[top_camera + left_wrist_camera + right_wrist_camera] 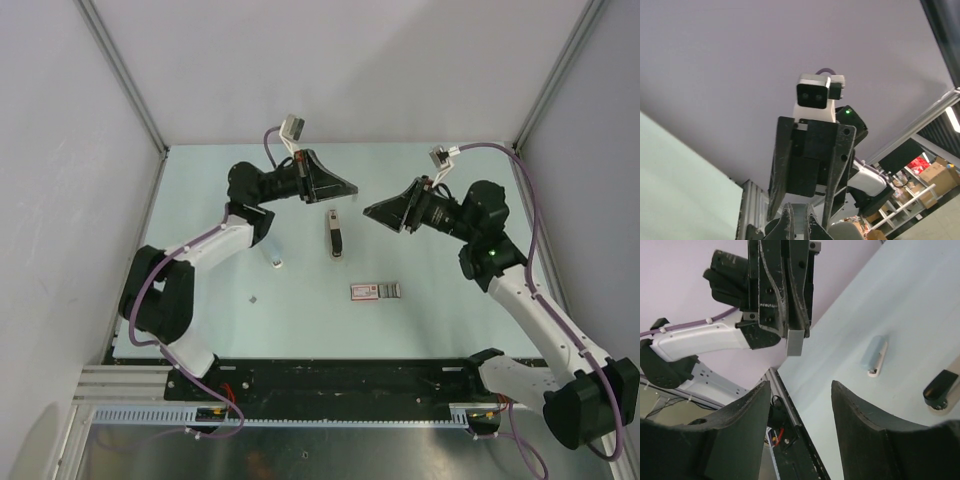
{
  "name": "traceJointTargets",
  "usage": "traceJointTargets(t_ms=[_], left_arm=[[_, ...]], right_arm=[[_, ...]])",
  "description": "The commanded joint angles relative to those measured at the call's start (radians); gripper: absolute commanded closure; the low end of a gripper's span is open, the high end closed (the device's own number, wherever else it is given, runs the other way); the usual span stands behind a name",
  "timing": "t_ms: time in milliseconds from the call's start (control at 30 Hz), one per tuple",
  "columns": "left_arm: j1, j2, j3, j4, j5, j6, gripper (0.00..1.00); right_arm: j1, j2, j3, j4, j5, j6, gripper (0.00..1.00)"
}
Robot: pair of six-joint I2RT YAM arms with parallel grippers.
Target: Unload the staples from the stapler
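Observation:
The stapler [334,235] lies on the table between my two grippers, dark with a light end; its near end seems to show at the right edge of the right wrist view [942,388]. My left gripper [350,187] hangs above the table, up and left of the stapler. It is shut on a short grey metal strip [795,342] that looks like staples and sticks out past the fingertips, also visible in the left wrist view [799,220]. My right gripper [370,210] [800,405] is open and empty, raised just right of the stapler and facing the left gripper.
A flat red-and-white box [375,291] lies in front of the stapler. A small grey-and-white piece [279,263] lies to the left, also in the right wrist view [875,356]. A tiny grey bit [253,298] sits nearer the front. Walls enclose three sides.

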Motion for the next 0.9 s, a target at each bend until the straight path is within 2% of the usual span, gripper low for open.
traceJointTargets(t_ms=[0, 367, 867], left_arm=[[-0.021, -0.051, -0.024, 0.187, -0.041, -0.123, 1.0], [-0.057, -0.055, -0.068, 0.192, -0.079, -0.083, 1.0], [-0.058, -0.057, -0.076, 0.191, -0.074, -0.039, 1.0]], right_arm=[[0.008, 0.015, 0.038, 0.142, -0.03, 0.085, 0.44], [0.048, 0.056, 0.038, 0.192, 0.005, 0.115, 0.49], [0.064, 0.038, 0.038, 0.12, 0.053, 0.075, 0.79]])
